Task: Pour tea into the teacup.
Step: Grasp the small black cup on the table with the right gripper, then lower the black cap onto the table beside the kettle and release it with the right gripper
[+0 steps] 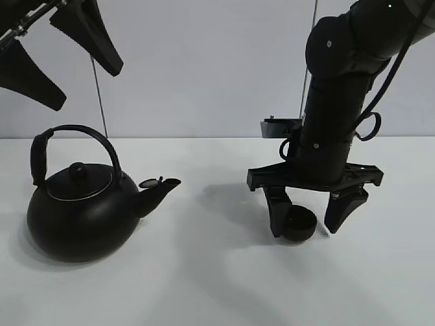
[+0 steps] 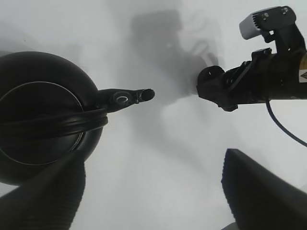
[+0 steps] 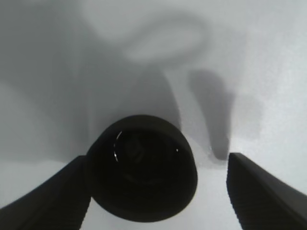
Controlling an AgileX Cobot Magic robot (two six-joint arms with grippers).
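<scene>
right jaws: spread wide, straddling the teacup (image 1: 299,226); one finger looks to touch its wall, the other stands apart; nothing clamped
left jaws: released, empty, hanging high above the kettle (image 1: 80,212)
teacup: upright on the tabletop (image 1: 217,292), on the kettle's spout side, well apart from the spout (image 1: 160,190) tip; right wrist view shows a glossy dark inside (image 3: 143,168), can't tell if any tea is in it
kettle: upright on the tabletop, lid on, arched handle (image 1: 76,132) leaning away from the spout; untouched
step (judged): cup about to be gripped beyond the kettle's spout; kettle not yet picked up, pour not started
how, right: centre the cup between both fingers before closing, else the touching finger shoves it further from the kettle
how, left: come straight down onto the top of the kettle's handle, grip there, lift level
how, pour: carry the spout over the cup's rim before tipping; tip slowly, the cup is far smaller than the kettle
risk: early tilt spills on the tabletop; the lid may shift
</scene>
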